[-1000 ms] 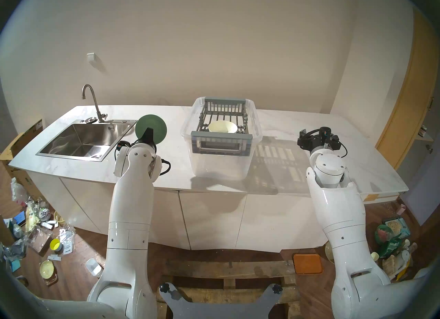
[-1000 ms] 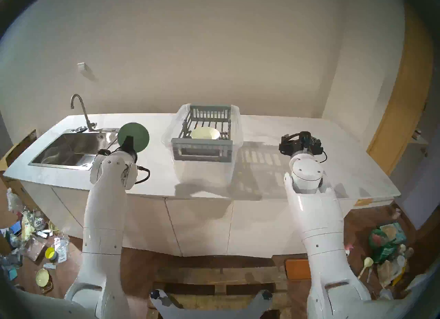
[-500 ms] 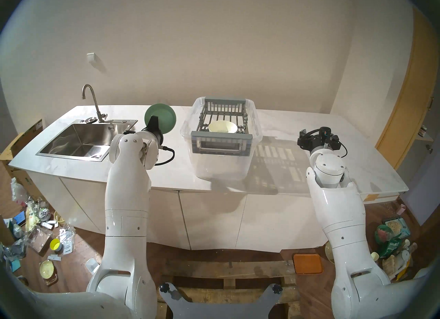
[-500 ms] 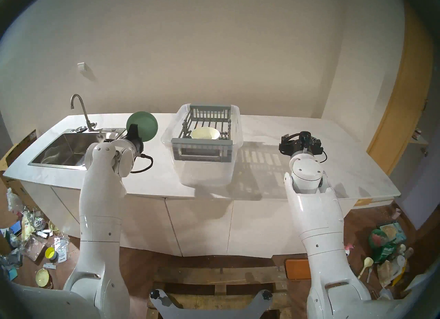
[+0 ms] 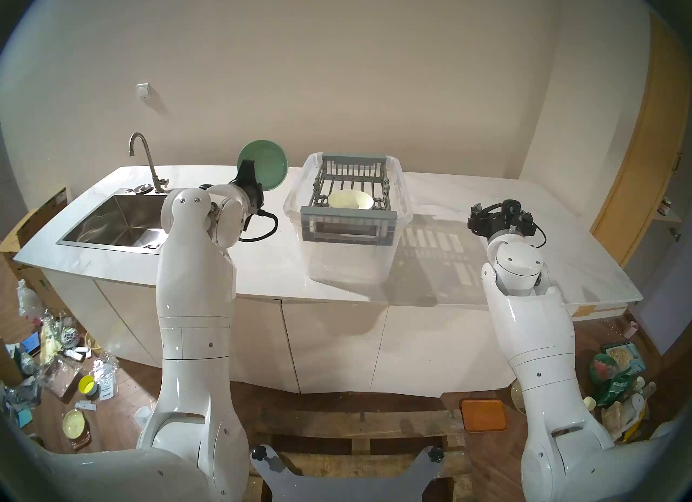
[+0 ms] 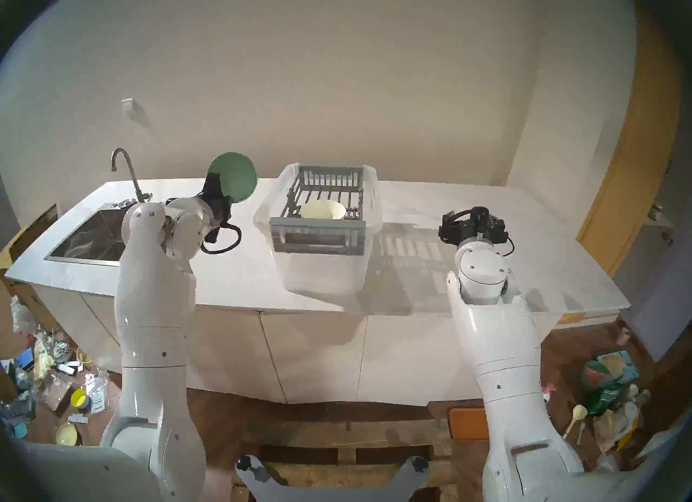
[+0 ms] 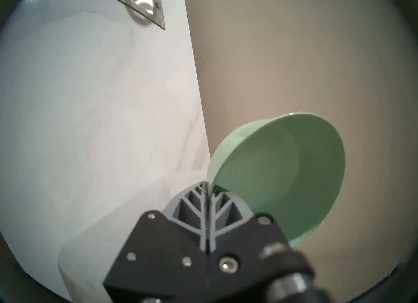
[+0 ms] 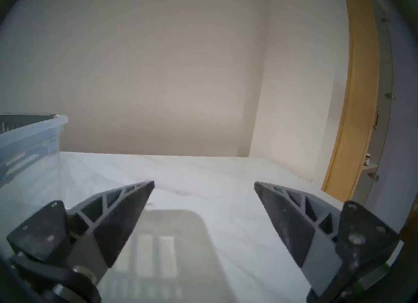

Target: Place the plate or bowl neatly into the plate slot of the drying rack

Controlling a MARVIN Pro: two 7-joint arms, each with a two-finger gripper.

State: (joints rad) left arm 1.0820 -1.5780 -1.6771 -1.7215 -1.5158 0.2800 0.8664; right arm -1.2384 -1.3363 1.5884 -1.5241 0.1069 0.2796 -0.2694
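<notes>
My left gripper (image 5: 248, 169) is shut on the rim of a green bowl (image 5: 267, 164) and holds it on edge in the air, left of the drying rack (image 5: 350, 186). The green bowl also shows in the left wrist view (image 7: 282, 173), clamped between the fingers (image 7: 192, 205). The grey rack sits on a clear plastic tub (image 5: 348, 254). A cream bowl (image 5: 350, 199) lies on the rack's floor bars (image 5: 352, 180) near its front. My right gripper (image 8: 203, 196) is open and empty, low over the counter at the right.
A steel sink (image 5: 120, 220) with a faucet (image 5: 144, 160) lies at the counter's left. The white counter (image 5: 468, 265) ends at a front edge near my arms. The wall stands close behind the rack. Clutter lies on the floor on both sides.
My left arm has lifted the green bowl up and to the right, from beside the sink toward the rack's left side. The right arm has not moved.
</notes>
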